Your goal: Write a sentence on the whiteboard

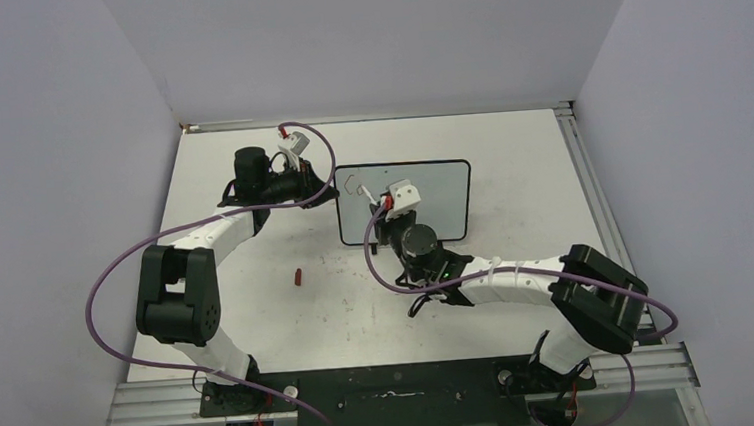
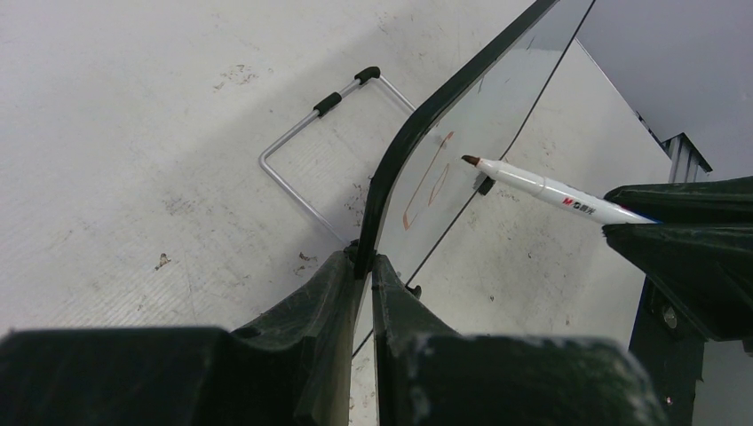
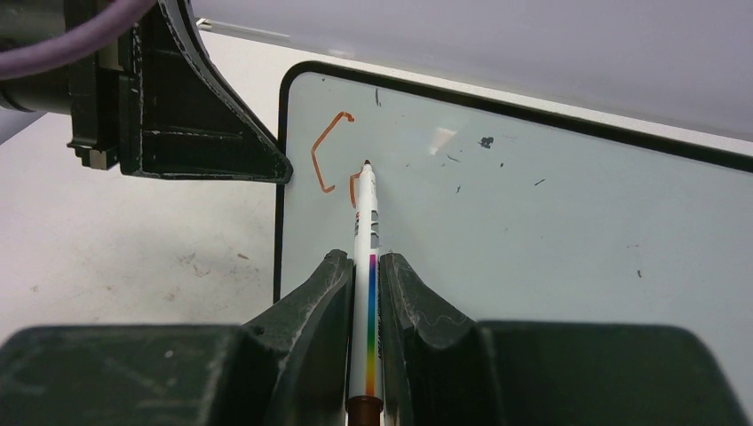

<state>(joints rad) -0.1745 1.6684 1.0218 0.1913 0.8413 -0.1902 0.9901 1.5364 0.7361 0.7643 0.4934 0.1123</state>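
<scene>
Here, left end effector [image 2: 364, 260] pinches the whiteboard's [image 1: 440, 197] edge on the table [image 1: 518, 283]; right end effector [image 3: 366, 266], gripping a marker [image 3: 365, 213], begins the sentence's [image 3: 327, 151] second letter, which likely needs steady contact.

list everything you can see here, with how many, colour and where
whiteboard: one, white with a black frame, propped up on the table at centre back
writing: one letter plus the start of a second, red, near the board's top left corner
marker: one, white barrel with a rainbow stripe, tip on the board by the red strokes
small capsule: one, red, loose on the table left of the board, maybe the marker's cap
wire stand: one, silver with black sleeves, behind the board
table: one, white, scuffed
left gripper: one, black, shut on the whiteboard's left edge
right gripper: one, black, shut on the marker
</scene>
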